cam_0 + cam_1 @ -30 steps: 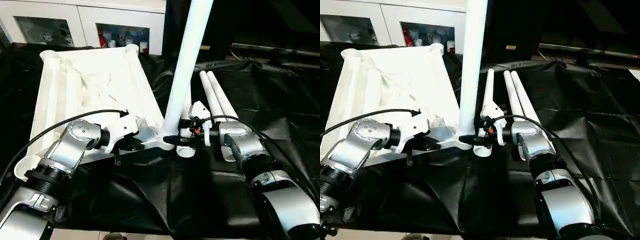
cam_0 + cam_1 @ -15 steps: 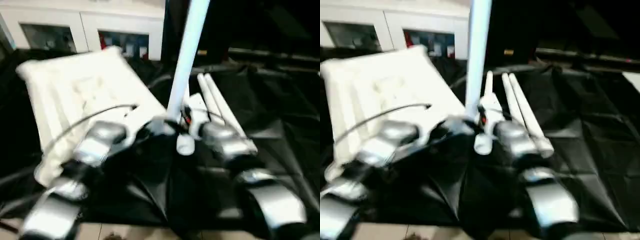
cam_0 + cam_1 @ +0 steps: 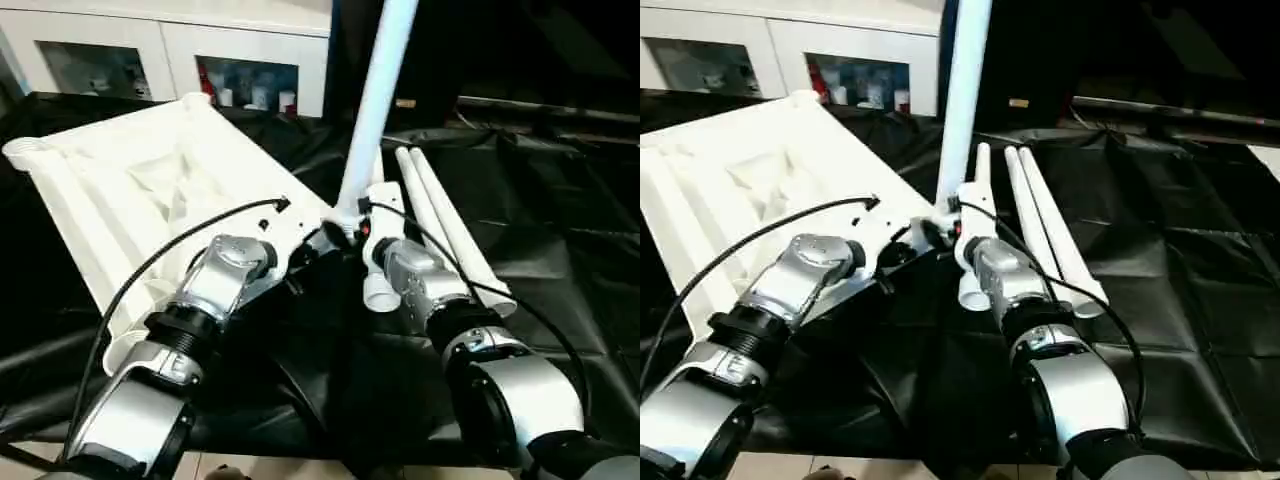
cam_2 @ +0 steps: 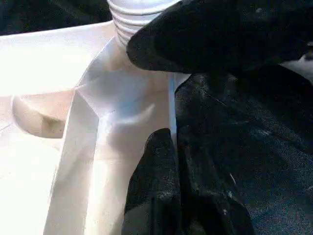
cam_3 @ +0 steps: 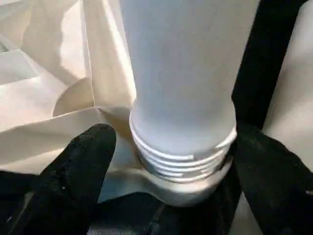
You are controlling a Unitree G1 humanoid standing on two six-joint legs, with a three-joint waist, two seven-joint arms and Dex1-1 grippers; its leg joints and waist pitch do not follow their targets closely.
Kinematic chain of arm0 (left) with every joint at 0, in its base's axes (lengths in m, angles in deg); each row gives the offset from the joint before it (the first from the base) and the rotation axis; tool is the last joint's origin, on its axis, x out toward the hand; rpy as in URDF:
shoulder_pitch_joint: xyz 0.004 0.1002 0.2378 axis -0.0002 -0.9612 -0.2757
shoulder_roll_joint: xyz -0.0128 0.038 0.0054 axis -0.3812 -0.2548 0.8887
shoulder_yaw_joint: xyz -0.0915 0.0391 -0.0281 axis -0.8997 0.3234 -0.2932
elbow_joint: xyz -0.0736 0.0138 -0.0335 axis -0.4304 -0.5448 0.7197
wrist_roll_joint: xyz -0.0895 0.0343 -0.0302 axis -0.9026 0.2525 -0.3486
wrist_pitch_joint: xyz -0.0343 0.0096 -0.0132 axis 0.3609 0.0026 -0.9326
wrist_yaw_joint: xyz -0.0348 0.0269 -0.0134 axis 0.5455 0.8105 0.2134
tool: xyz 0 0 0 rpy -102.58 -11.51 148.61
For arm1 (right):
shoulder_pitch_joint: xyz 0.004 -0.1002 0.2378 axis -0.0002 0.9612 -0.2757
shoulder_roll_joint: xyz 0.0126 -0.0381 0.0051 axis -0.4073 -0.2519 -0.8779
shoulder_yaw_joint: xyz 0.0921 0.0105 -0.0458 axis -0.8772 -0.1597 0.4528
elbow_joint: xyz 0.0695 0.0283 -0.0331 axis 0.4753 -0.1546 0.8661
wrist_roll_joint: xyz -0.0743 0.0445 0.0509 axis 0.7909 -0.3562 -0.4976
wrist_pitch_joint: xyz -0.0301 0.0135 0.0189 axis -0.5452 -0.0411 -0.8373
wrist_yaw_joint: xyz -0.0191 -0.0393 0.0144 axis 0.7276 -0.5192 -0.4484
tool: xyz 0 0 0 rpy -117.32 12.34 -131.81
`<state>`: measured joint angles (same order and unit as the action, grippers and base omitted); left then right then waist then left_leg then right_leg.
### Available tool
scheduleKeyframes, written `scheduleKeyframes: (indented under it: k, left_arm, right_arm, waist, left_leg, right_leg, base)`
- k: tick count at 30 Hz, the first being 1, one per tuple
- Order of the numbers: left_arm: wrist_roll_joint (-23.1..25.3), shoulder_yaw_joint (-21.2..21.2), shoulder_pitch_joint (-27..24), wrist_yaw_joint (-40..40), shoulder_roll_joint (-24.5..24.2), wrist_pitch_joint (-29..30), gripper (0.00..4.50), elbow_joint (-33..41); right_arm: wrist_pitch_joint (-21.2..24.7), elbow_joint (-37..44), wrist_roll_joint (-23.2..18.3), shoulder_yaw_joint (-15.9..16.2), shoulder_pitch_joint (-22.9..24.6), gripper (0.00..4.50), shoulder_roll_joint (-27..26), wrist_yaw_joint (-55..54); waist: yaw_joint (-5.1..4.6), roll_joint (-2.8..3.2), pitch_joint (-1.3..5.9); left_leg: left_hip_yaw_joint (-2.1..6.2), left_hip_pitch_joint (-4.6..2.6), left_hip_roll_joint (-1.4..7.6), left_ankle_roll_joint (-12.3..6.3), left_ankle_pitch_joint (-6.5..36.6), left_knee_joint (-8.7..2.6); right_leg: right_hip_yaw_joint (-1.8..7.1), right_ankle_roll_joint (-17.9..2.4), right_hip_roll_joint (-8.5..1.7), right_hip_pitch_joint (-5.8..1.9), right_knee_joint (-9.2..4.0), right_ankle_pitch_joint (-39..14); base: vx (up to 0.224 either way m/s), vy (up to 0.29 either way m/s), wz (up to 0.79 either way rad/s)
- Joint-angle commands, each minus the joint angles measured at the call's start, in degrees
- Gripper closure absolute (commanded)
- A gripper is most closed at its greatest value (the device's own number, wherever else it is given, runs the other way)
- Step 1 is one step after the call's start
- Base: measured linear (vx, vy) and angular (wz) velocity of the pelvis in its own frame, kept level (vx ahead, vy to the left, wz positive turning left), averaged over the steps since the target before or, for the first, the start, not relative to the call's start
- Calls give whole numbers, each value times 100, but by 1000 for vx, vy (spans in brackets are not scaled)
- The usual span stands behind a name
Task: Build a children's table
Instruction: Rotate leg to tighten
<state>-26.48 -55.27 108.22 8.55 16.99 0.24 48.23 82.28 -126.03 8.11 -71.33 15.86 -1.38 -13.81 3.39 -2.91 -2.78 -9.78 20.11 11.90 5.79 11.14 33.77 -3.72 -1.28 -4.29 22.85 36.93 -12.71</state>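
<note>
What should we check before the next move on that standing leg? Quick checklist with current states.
1. Standing leg in the tabletop corner socket: ok, upright.
2. Leg fully screwed in: not ok, thread rings still exposed above the socket.
3. Right gripper around the leg base: ok, a black finger on each side, not visibly pressing.
4. Left gripper bracing the tabletop: ok, shut at the rim beside the socket.
5. Spare legs out of the way: ok, lying on the black cloth.
</note>
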Motion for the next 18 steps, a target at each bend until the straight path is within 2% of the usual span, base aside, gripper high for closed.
scheduleKeyframes:
  k: [1, 3, 5, 10, 14, 15, 18]
  left_arm:
    - [74, 178, -94, 187, -34, -203, 450, 186]
    - [54, 201, -145, 313, -96, -259, 450, 246]
    - [-10, 249, -251, 602, -239, -330, 450, 359]
    - [-228, 281, -466, 1281, -550, -566, 450, 600]
    - [-452, 358, -686, 1975, -825, -792, 450, 941]
    - [-550, 385, -793, 2282, -966, -897, 450, 1105]
    - [-624, 412, -925, 2727, -1269, -1109, 450, 1272]
  right_arm:
    - [72, 8, 21, 250, 106, 57, -70, 750]
    - [59, 71, 40, 289, 126, 57, 19, 936]
    - [-6, 186, 150, 430, 176, 57, 243, 1327]
    - [-206, 619, 402, 890, 421, 57, 802, 2501]
    - [-344, 995, 407, 1074, 595, 57, 1108, 3244]
    - [-396, 1189, 363, 1124, 663, 57, 1231, 3526]
    - [-457, 1659, 252, 1168, 820, 57, 1471, 3915]
  waist:
    - [23, 44, 316]
    - [20, 45, 322]
    - [17, 28, 336]
    - [47, 25, 345]
    - [31, 18, 331]
    - [44, 17, 338]
    - [72, 14, 331]
  left_leg:
    - [16, 30, 134, -151, 968, -419]
    - [12, 35, 137, -178, 882, -413]
    - [4, 46, 135, -279, 669, -395]
    - [-17, 32, 142, -478, 383, -362]
    - [-15, 30, 158, -492, 544, -373]
    - [-12, 27, 168, -507, 531, -368]
    - [-25, 7, 169, -552, 438, -367]
  right_leg:
    - [296, -1144, -394, -297, -516, -792]
    - [295, -1178, -391, -300, -498, -652]
    - [293, -1273, -387, -323, -464, -316]
    - [285, -1469, -383, -329, -412, 191]
    - [285, -1506, -384, -322, -419, 47]
    - [287, -1512, -393, -337, -410, 106]
    - [285, -1543, -371, -314, -391, 222]
  base:
    - [0, 0, 0]
    - [0, 0, 0]
    - [0, 0, 0]
    - [0, 0, 0]
    - [0, 0, 0]
    - [0, 0, 0]
    - [0, 0, 0]
